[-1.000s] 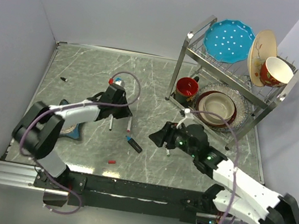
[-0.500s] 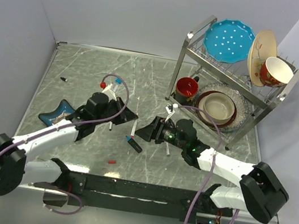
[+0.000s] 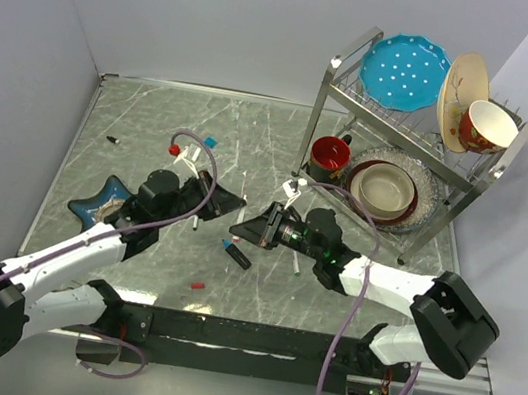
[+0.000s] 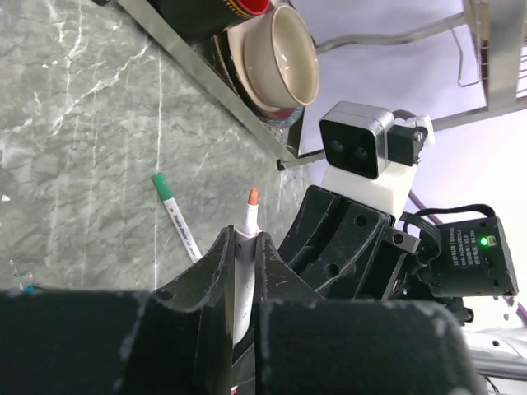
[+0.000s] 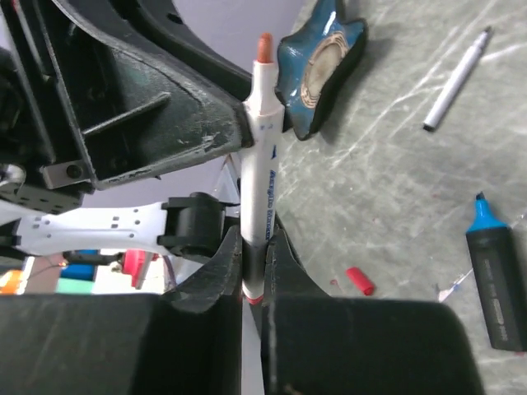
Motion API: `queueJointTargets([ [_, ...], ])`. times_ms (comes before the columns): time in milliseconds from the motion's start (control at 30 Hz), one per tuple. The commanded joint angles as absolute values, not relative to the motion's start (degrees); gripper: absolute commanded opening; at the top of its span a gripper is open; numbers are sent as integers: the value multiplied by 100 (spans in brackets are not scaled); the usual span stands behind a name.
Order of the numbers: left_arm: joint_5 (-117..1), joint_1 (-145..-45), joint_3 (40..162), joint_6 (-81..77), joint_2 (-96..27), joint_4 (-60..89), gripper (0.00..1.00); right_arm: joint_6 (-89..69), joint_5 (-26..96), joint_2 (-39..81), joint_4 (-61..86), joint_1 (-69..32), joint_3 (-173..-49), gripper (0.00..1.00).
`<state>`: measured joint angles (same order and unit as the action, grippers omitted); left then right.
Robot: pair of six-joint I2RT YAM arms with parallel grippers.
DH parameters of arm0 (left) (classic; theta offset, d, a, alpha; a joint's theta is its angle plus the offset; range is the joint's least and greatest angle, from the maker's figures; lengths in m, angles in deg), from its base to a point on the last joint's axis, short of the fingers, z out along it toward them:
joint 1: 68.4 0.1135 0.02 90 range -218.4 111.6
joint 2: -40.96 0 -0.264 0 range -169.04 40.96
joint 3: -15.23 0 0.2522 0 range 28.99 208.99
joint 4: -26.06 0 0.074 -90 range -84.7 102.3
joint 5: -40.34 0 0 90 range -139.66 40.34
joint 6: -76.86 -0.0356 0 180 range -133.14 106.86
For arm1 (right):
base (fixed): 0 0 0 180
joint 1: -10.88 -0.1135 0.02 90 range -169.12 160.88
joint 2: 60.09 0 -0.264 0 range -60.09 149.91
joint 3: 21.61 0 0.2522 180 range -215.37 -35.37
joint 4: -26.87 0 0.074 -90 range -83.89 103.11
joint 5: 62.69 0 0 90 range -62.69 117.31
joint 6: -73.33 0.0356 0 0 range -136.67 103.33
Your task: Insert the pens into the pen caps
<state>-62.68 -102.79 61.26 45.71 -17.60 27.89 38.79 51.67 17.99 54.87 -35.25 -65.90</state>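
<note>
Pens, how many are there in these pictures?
4. A red-tipped pen is held between the left claw and right claw; a blue marker, a dark-tipped pen and a green-tipped pen lie on the table.

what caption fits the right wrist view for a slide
Right fingers and left fingers both grip one red-tipped pen.

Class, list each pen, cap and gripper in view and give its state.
red pen: uncapped, gripped by both grippers.
blue marker: uncapped, lying on the table.
green pen: capped, lying flat.
black pen: uncapped, lying flat.
red cap: loose, off its pen.
left gripper: shut on red pen.
right gripper: shut on red pen.
</note>
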Motion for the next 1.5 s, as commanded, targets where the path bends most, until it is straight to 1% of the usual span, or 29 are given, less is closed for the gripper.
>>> queueJointTargets([
  [0,-6452,-10329,6186,4522,-1547,2962,10,4001,5114,1594,6180,-3649,-6605,0],
  [33,-6452,-10329,6230,4452,-1459,2648,18,3993,5026,1524,6154,-3640,-6570,0],
  [67,-6443,-10329,6300,4278,-1415,2445,29,3975,4956,1453,5997,-3649,-6509,0],
  [100,-6400,-10329,6466,4154,-1362,2225,46,3888,4877,1279,5865,-3640,-6482,0],
  [133,-6312,-10329,6563,4022,-1231,1918,53,3826,4815,1190,5698,-3640,-6456,0],
  [200,-6163,-10329,6974,3399,-1134,813,63,3599,4596,857,5154,-3632,-6412,0],
  [233,-6092,-10329,7151,3127,-1125,390,64,3528,4516,725,4995,-3632,-6316,0],
  [267,-5761,-10329,7518,2672,-1124,-510,64,3423,4350,584,4732,-3623,-6245,0],
  [333,-5573,-10329,7785,2257,-1133,-1141,63,3290,4165,127,4511,-3605,-6026,0],
  [367,-5643,-10329,7942,1793,-1133,-1543,63,3142,4077,-31,4240,-3605,-5972,0],
  [433,-6001,-10355,7988,1185,-1098,-1740,63,2992,3840,-514,3966,-3596,-5858,0],
  [467,-6238,-10364,7962,660,-1081,-1767,61,2860,3752,-673,3695,-3596,-5814,0],
  [500,-6232,-10399,7962,420,-1063,-1819,59,2798,3620,-1005,3562,-3596,-5796,0],
  [567,-6031,-10662,8031,-298,-1063,-1846,57,2640,3435,-1367,3116,-3588,-5726,0],
  [600,-5752,-10776,8032,-521,-1080,-1812,58,2578,3261,-1734,2965,-3588,-5717,0],
  [733,-5512,-11172,8084,-1927,-1413,-2012,61,2341,2847,-2624,2209,-3588,-5726,0],
  [767,-5485,-11199,8119,-2356,-1545,-2135,60,2271,2759,-2791,1946,-3588,-5734,0],
  [867,-5476,-11435,8076,-3095,-2160,-2663,51,2200,2451,-3432,1550,-3579,-5735,0],
  [967,-5678,-11805,7831,-3492,-2618,-2962,46,2182,2293,-3749,1355,-3579,-5743,0],
  [1233,-6232,-12253,7233,-3292,-2724,-2471,48,2121,1967,-4278,889,-3579,-5796,0],
  [1467,-5889,-12561,6951,-3204,-2891,-2365,44,2121,1879,-4462,722,-3570,-5893,0],
])
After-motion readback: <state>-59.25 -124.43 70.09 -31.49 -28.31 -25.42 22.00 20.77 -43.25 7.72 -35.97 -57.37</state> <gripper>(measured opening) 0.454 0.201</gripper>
